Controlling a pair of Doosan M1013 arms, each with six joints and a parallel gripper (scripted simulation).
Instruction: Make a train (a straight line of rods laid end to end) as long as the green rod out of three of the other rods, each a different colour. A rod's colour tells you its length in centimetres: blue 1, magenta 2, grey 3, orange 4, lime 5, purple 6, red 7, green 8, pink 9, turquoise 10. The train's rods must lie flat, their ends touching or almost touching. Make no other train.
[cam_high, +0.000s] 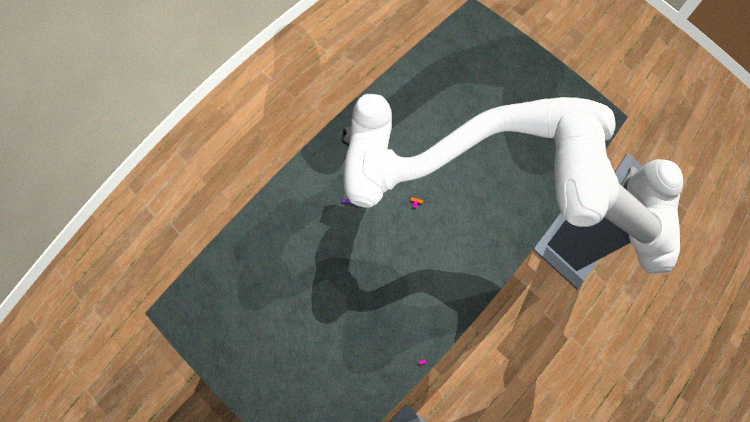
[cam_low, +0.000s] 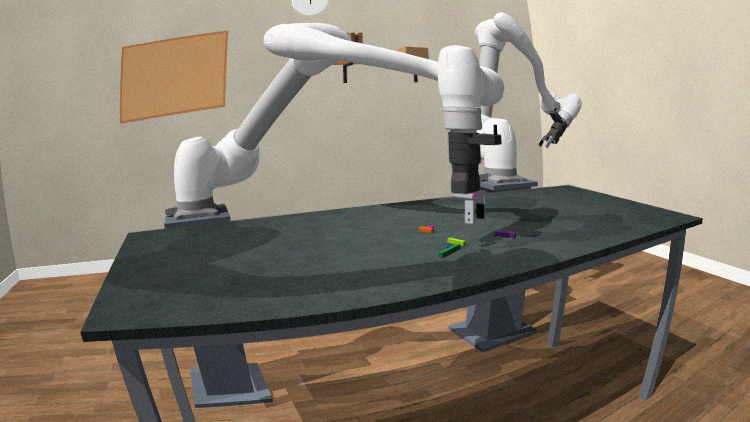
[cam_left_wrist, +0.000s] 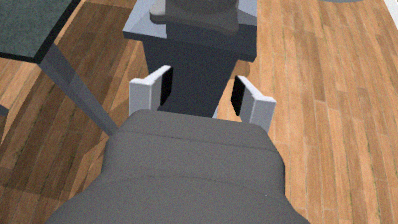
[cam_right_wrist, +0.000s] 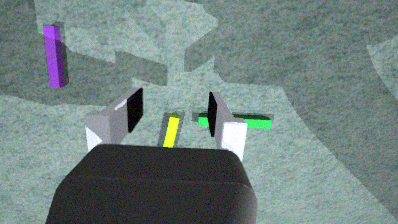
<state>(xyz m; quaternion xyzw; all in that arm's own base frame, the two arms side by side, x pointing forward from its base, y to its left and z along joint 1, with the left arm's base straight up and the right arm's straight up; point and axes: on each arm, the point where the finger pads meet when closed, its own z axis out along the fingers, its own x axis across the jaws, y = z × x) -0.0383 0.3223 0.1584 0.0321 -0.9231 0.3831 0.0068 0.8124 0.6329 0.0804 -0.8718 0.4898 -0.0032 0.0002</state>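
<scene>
We record the right gripper (cam_low: 474, 219) (cam_right_wrist: 175, 103) above the dark green-grey rectangular table (cam_high: 293, 236) (cam_low: 314, 267) (cam_left_wrist: 20, 25), pointing down with its fingers wide open and nothing between them. Its fingertips are above the tabletop. In the right wrist view, the slim lime rod (cam_low: 456, 241) (cam_right_wrist: 171, 131) shows below the finger gap, partly hidden by the gripper body. The long green rod (cam_low: 449, 250) (cam_right_wrist: 257, 122) passes behind one finger in that view.

We find the lime rod lying flat near one end of the green rod, the two at an angle. A small blue rod (cam_low: 448, 246) shows just beside them in the exterior view (mostly hidden, so we cannot tell whether it touches either). The dark purple rod (cam_high: 346, 201) (cam_low: 504, 234) (cam_right_wrist: 54, 56) lies apart from this group, its end covered by the arm in the top view.

The short orange rod (cam_high: 416, 200) (cam_low: 425, 229) and a small magenta rod (cam_high: 414, 205) (cam_low: 430, 227) form a T; we cannot tell whether they touch. Another magenta rod (cam_high: 422, 362) (cam_low: 474, 194) lies well apart, near the table's edge.

We see the left gripper (cam_low: 544, 142) (cam_left_wrist: 202, 84) away from the tabletop, also fully open and holding nothing.
</scene>
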